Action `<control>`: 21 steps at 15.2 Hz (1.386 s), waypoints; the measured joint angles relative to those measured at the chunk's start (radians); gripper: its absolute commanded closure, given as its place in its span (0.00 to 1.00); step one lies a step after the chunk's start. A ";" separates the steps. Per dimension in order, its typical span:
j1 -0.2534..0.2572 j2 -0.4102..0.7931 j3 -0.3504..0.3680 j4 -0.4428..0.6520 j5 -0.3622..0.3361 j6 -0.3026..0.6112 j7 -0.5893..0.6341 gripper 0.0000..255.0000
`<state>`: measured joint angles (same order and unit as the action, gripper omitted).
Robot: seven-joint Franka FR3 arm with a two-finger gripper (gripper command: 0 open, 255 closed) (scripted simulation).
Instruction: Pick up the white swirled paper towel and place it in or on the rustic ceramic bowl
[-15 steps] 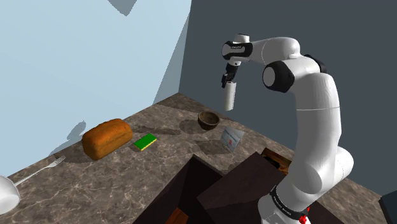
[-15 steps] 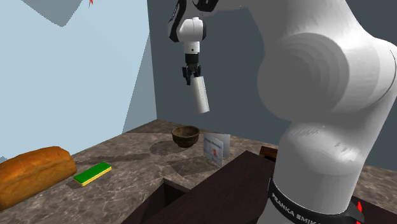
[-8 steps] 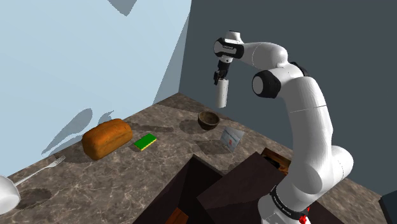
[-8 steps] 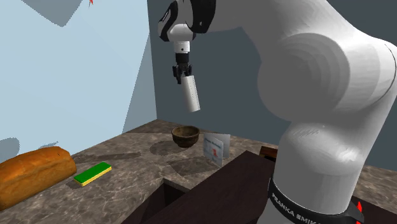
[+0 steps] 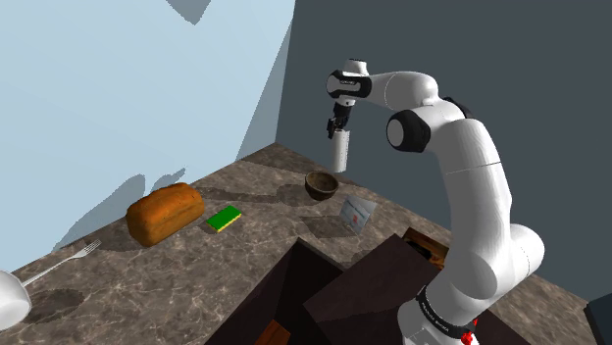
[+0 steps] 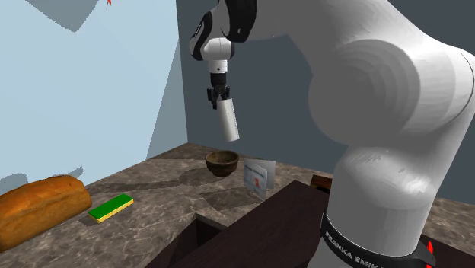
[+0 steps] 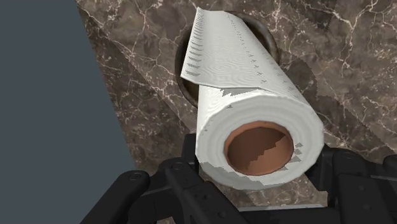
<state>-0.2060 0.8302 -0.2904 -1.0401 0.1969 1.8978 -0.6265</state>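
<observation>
End effector [image 6: 218,96] clamped on paper towel roll [image 6: 229,122], approx. over bowl [image 6: 222,162].

shoulder: high behind stand [image 5: 368,284] | exterior: nearer, same facing | wrist: downward | shared: bowl [image 5: 321,184]

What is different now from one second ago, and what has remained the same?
The gripper, shut on the paper towel roll, carried it toward the shoulder view's left, so it now hangs above the brown bowl. The grip did not change. The bowl, bread loaf and flat green object stayed in place.
</observation>
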 measured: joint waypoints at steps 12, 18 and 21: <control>0.008 0.041 0.009 -0.088 0.011 0.128 -0.006 1.00; 0.007 0.071 0.014 -0.110 0.017 0.178 -0.010 1.00; 0.007 0.070 0.014 -0.114 0.018 0.182 -0.010 1.00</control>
<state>-0.1985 0.9003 -0.2764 -1.1537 0.2146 2.0795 -0.6365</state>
